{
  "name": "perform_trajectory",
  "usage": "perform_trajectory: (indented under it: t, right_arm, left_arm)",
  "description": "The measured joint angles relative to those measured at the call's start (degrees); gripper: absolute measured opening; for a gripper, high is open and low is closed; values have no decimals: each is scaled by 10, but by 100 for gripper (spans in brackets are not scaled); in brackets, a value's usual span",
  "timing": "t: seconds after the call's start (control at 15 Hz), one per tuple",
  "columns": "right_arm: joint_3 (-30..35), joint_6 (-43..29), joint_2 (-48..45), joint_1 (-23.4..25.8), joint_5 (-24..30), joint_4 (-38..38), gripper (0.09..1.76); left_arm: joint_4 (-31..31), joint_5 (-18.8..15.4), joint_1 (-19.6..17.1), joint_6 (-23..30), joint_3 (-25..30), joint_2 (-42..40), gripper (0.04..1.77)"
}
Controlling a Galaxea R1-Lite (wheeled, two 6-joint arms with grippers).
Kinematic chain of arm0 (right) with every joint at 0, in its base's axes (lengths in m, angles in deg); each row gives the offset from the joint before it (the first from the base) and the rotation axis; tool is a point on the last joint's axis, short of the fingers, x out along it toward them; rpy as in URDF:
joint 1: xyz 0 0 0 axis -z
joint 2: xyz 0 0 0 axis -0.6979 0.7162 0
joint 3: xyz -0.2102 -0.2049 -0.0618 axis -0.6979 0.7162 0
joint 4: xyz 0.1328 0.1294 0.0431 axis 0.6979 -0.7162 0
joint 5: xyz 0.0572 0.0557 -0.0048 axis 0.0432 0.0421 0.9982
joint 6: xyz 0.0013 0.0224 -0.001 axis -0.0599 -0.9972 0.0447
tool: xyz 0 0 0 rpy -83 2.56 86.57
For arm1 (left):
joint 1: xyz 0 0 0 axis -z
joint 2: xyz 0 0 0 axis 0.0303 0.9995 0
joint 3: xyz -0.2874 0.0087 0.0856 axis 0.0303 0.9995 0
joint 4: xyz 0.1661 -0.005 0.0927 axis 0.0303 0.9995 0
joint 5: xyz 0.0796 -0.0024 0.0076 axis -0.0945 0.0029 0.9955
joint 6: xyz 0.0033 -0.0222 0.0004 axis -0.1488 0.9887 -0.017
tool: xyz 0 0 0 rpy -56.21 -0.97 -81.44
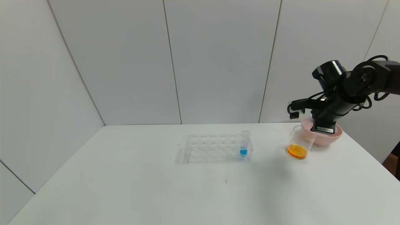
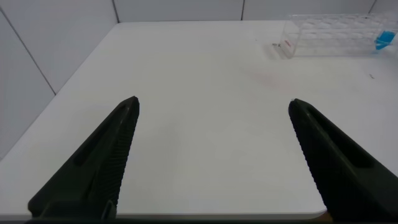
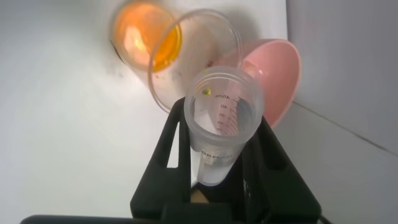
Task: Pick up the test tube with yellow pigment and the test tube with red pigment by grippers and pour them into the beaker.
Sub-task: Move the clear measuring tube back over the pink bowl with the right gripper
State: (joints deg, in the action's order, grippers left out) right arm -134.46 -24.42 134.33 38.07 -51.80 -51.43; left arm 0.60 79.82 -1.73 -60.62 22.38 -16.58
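Note:
My right gripper [image 1: 322, 124] is shut on a clear graduated test tube [image 3: 225, 118] and holds it above the table beside the beaker. The tube looks empty except for a small yellow droplet at its rim, so I cannot tell which pigment it held. The beaker [image 1: 300, 142] stands just below and in front of it, with orange liquid in its bottom [image 3: 146, 43]. No other yellow or red tube is in view. My left gripper [image 2: 214, 109] is open and empty, well above the table's near left part, out of the head view.
A pink bowl [image 1: 328, 137] sits right behind the beaker near the table's right edge. A clear tube rack [image 1: 215, 147] stands mid-table with one blue-liquid tube [image 1: 244, 143] at its right end; it also shows in the left wrist view [image 2: 336, 34].

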Motion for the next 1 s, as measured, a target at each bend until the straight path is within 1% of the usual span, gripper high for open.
perform_trajectory:
  t: [0.13,0.33,0.47,0.6,0.67,0.73,0.87,0.93,1.0]
  right_arm:
    - [10,-109,-18,21,91,1,53]
    - [40,-223,-55,61,165,10,53]
    - [80,-279,-81,83,205,42,53]
    - [145,-307,-109,108,228,121,53]
    - [183,-322,-122,121,234,180,53]
    - [222,-345,-135,133,238,261,53]
    - [286,-410,-153,154,243,395,53]
    - [312,-445,-158,168,244,449,53]
    - [330,-472,-159,180,243,487,53]
  left_arm:
    - [0,0,0,0,0,0,172]
    - [0,0,0,0,0,0,172]
    - [0,0,0,0,0,0,172]
    - [0,0,0,0,0,0,172]
    - [0,0,0,0,0,0,172]
    - [0,0,0,0,0,0,172]
    - [0,0,0,0,0,0,172]
    - [0,0,0,0,0,0,172]
    - [0,0,0,0,0,0,172]
